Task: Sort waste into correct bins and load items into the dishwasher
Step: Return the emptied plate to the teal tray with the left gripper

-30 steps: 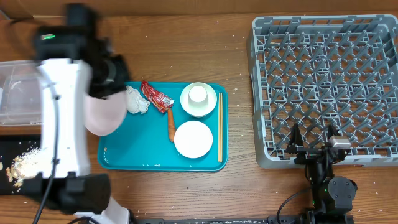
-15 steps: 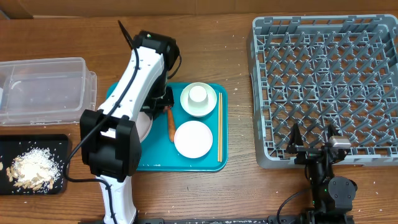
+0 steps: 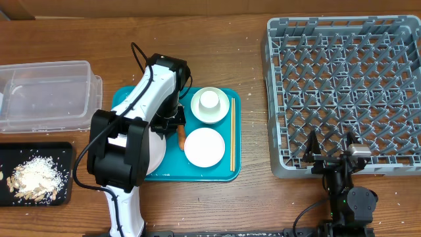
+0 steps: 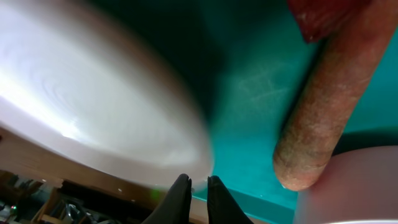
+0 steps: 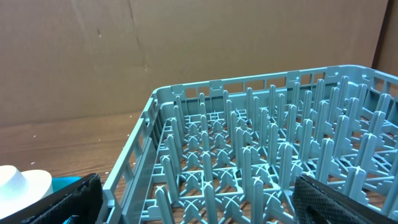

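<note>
At the table's (image 3: 263, 204) near left, the black tray (image 3: 59, 155) holds a heap of beige-white food scraps (image 3: 29, 176). At the near right, the right gripper (image 3: 330, 139) hovers at the near rim of the grey dish rack (image 3: 345, 79), its fingers (image 5: 74, 199) spread wide and empty.

At centre, the left arm reaches over the teal serving tray (image 3: 197, 172). The wrist view shows the left gripper (image 4: 198, 183) low over the white plate (image 4: 93, 106), fingertips (image 4: 180, 196) nearly together with a thin slit between them. Whether they pinch the plate's rim cannot be told.

Just beside the plate lies the orange carrot stick (image 3: 180, 137), its near end touching the near bowl (image 3: 204, 146) and its far end against the red wrapper (image 4: 320, 15). Beyond them, the far bowl (image 3: 222, 112) carries a small white cup (image 3: 209, 100) upside down inside it. The chopsticks (image 3: 232, 135) lie together along the tray's right edge.

At far left the clear plastic tub (image 3: 46, 95) stands apart from the trays. The rack's pegged floor runs to the table's far right corner and holds no dishes.
</note>
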